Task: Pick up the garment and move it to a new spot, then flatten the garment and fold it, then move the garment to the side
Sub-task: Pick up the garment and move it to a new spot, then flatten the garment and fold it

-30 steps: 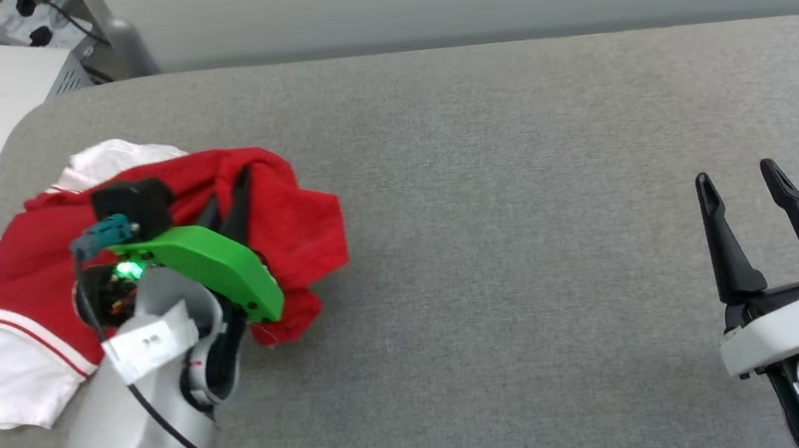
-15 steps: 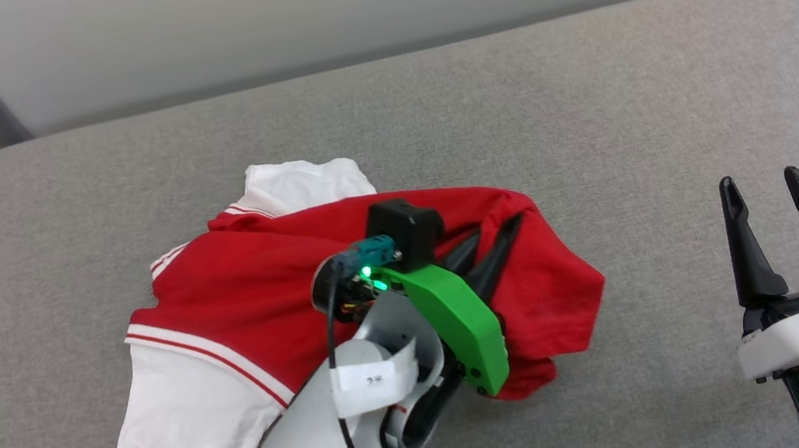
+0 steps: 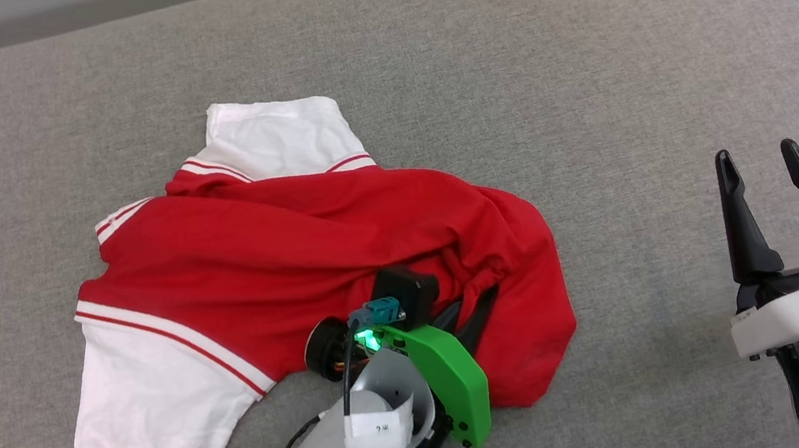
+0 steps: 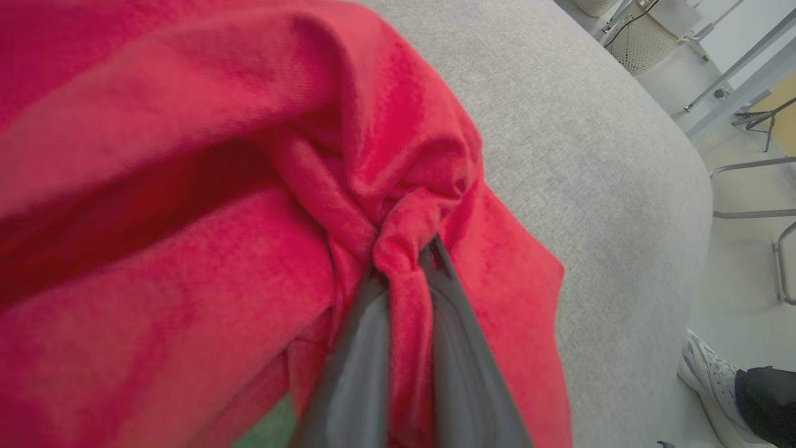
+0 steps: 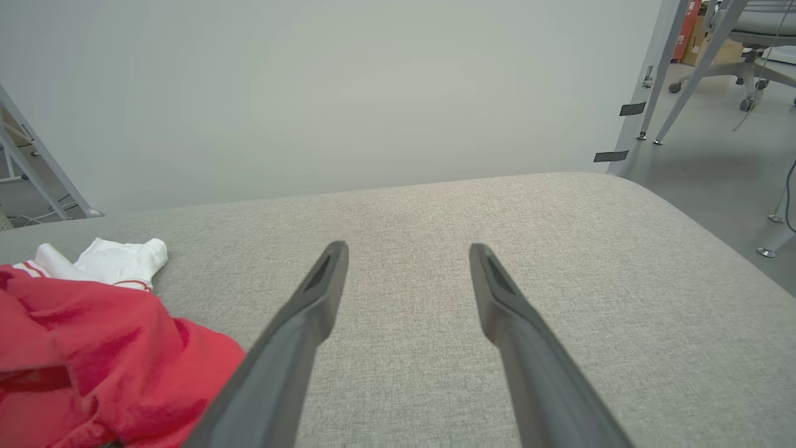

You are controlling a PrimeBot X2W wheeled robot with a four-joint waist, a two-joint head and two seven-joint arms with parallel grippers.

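Pinching a bunched fold of the garment (image 3: 278, 249), the left gripper (image 4: 404, 266) has its fingers clamped on red cloth (the rest lies beyond and left of its tips, white sleeves flat on the grey counter (image 3: 620, 68)). Well off to its right, the right gripper (image 3: 756, 154) hovers with fingers apart.

Grey fabric-covered desk (image 3: 618, 53), rounded at its corner, red garment (image 3: 309, 244) with white sleeves lies rumpled on it, left of centre
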